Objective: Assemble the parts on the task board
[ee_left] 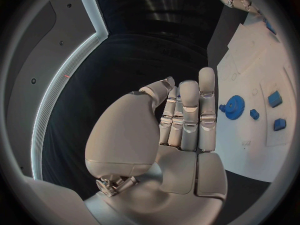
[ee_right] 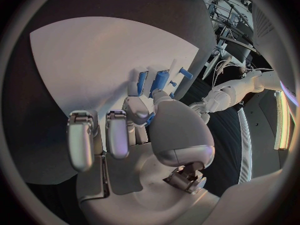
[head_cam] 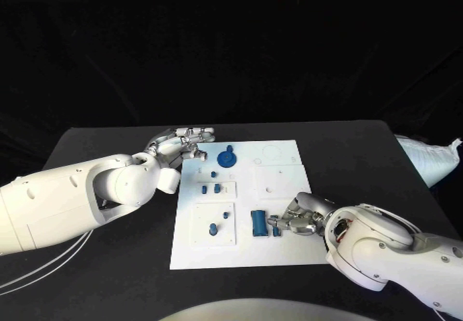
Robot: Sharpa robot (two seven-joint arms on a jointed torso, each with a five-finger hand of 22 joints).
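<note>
Head view | L hand fingers apart, empty | R hand pinching blue part

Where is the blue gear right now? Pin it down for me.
In the head view the blue gear lies on the far left part of the white task board, just right of the left hand; the left wrist view shows it beside that hand's fingertips.

We see a black table carrying the white task board at its middle; a white bag-like bundle sits at the table's right edge.
</note>
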